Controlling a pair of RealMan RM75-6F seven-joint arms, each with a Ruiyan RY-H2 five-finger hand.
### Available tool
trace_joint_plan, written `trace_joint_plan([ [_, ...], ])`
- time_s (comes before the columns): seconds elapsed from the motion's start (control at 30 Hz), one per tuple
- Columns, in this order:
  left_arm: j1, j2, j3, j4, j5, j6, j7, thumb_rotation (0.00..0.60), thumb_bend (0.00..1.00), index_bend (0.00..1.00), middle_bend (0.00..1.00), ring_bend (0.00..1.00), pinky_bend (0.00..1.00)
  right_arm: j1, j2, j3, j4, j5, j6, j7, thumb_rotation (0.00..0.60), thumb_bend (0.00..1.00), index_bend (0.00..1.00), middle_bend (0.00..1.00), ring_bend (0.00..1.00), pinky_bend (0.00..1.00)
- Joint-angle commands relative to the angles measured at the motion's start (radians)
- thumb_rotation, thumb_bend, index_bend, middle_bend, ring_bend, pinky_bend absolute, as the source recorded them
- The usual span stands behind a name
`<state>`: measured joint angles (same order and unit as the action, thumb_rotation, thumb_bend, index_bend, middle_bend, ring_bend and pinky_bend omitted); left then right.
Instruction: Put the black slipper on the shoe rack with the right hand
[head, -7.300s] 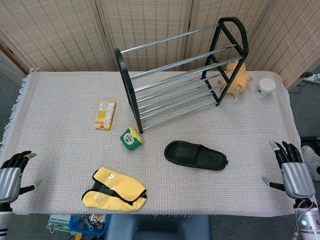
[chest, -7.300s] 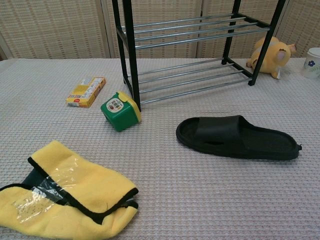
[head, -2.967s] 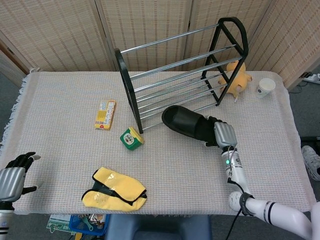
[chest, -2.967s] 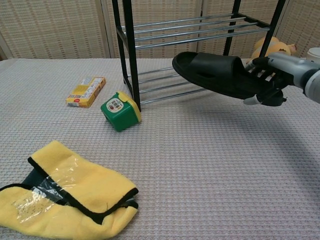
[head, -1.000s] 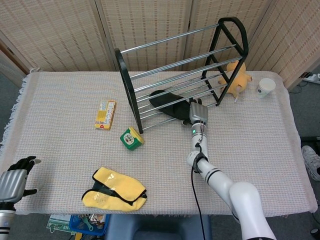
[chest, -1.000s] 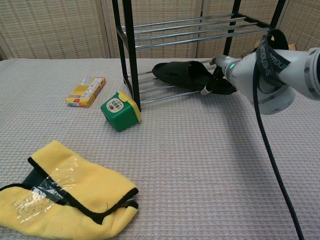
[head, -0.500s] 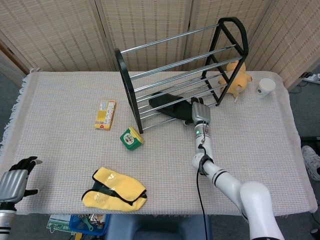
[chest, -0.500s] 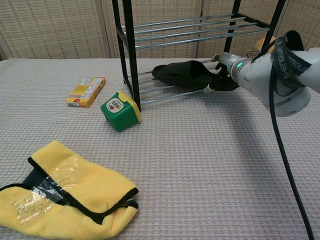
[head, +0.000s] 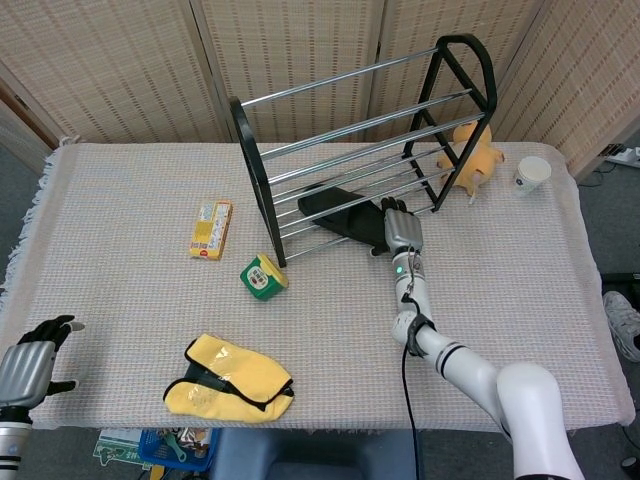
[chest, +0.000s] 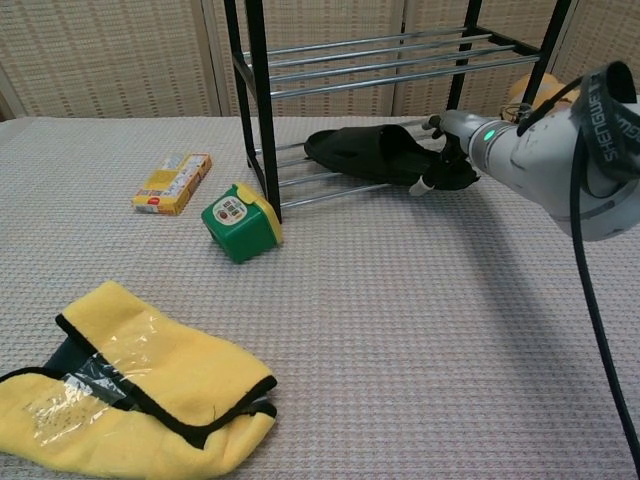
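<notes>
Black slipper (head: 340, 214) lies on shoe rack (head: 262, 150) bottom rails; right hand (head: 400, 227) grips its heel end; left hand (head: 25, 368) spread at tabletop (head: 120, 290) near-left corner; forearm band's writing only partly readable.

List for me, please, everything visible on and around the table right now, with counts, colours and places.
black slipper: one, black, lying on the lowest rails of the rack
shoe rack: one, black frame with silver rails, back centre
box: one, yellow, left of the rack
carton: one, green and yellow, by the rack's front post
cloth: one, yellow with black trim, front left
plush toy: one, yellow, right of the rack
paper cup: one, white, far right
right hand: at the slipper's heel
left hand: at the front left edge, holding nothing
</notes>
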<state>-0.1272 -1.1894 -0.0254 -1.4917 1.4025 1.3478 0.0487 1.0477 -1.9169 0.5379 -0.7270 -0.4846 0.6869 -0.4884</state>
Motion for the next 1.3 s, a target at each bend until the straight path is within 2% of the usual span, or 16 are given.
trace_joint_plan([
  [0.03, 0.0, -0.001, 0.0, 0.002, 0.0, 0.0, -0.002, 0.6, 0.17, 0.3, 0.21, 0.2, 0.31, -0.008, 0.01, -0.01, -0.02, -0.009, 0.012, 0.006, 0.6, 0.0, 0.0, 0.05, 0.0, 0.16],
  [0.3, 0.001, -0.001, 0.003, 0.004, 0.004, -0.001, -0.011, 0.6, 0.17, 0.29, 0.21, 0.2, 0.31, -0.033, 0.029, -0.025, -0.061, -0.021, 0.039, 0.037, 0.6, 0.0, 0.0, 0.05, 0.0, 0.16],
  [0.53, 0.0, 0.006, 0.011, -0.007, 0.008, -0.015, -0.03, 0.6, 0.17, 0.29, 0.21, 0.2, 0.31, -0.043, 0.02, -0.04, -0.041, -0.028, 0.016, 0.07, 0.6, 0.0, 0.0, 0.04, 0.0, 0.15],
  [0.8, 0.005, 0.023, 0.019, -0.019, 0.013, -0.017, -0.055, 0.6, 0.17, 0.3, 0.21, 0.2, 0.31, -0.046, -0.002, -0.044, -0.032, -0.089, 0.017, 0.152, 0.6, 0.0, 0.0, 0.05, 0.0, 0.14],
  [1.3, 0.012, 0.021, 0.026, -0.005, 0.012, -0.023, -0.073, 0.6, 0.17, 0.3, 0.21, 0.2, 0.31, -0.08, 0.003, -0.061, -0.14, -0.181, 0.076, 0.239, 0.6, 0.0, 0.0, 0.05, 0.01, 0.13],
])
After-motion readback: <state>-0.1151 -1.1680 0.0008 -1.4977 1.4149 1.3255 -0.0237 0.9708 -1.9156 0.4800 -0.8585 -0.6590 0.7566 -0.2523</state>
